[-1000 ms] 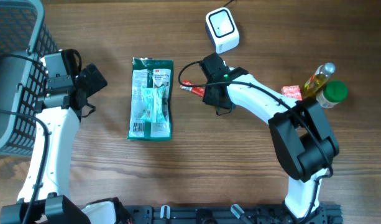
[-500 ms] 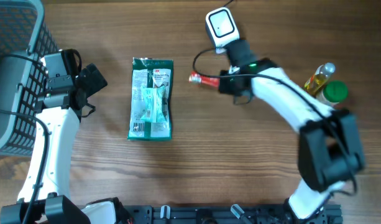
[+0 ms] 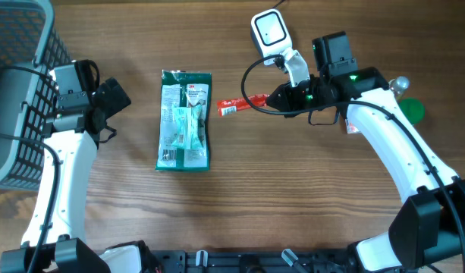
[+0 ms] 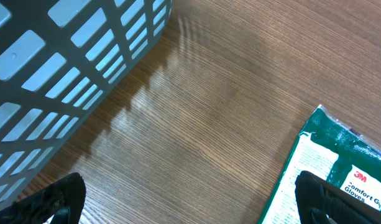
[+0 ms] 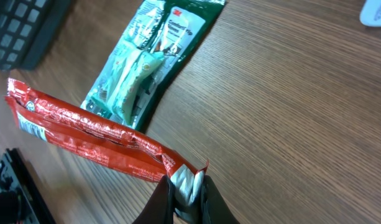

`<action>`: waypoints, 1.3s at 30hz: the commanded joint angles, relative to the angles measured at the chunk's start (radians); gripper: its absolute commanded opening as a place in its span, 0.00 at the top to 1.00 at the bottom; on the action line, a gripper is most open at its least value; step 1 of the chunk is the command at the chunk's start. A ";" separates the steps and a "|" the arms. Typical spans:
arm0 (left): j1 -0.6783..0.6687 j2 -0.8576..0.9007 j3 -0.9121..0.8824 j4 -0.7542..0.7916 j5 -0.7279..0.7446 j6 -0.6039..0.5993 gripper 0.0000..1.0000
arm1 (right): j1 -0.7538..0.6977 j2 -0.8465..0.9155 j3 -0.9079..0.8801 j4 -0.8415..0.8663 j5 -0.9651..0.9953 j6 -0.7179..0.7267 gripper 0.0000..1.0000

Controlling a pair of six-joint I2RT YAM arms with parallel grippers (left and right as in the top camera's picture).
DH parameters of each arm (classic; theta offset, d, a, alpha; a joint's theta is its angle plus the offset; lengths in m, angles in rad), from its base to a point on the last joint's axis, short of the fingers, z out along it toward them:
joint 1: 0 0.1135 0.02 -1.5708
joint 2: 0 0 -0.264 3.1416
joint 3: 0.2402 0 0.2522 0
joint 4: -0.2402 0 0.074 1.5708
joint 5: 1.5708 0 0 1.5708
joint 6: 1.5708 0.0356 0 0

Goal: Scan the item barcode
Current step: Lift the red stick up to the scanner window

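Pinching one end of the packet (image 3: 243,105) overhead, the right hand (image 3: 273,100) holds it at 7 o'clock from the scanner (image 3: 270,32), perhaps off-beam. Right wrist: only the crimped seam is gripped, so it may slip. Left wrist: left hand (image 4: 190,200) spread.

The left gripper (image 3: 120,98) hung with its fingers spread wide, arm bent along the left side. The right gripper (image 3: 271,99), pointing leftward, pinched a red packet (image 3: 240,105) by one end.
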 commanded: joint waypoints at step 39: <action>0.005 -0.004 0.014 0.000 0.005 0.016 0.00 | 0.108 0.401 0.448 0.576 1.318 -0.602 0.96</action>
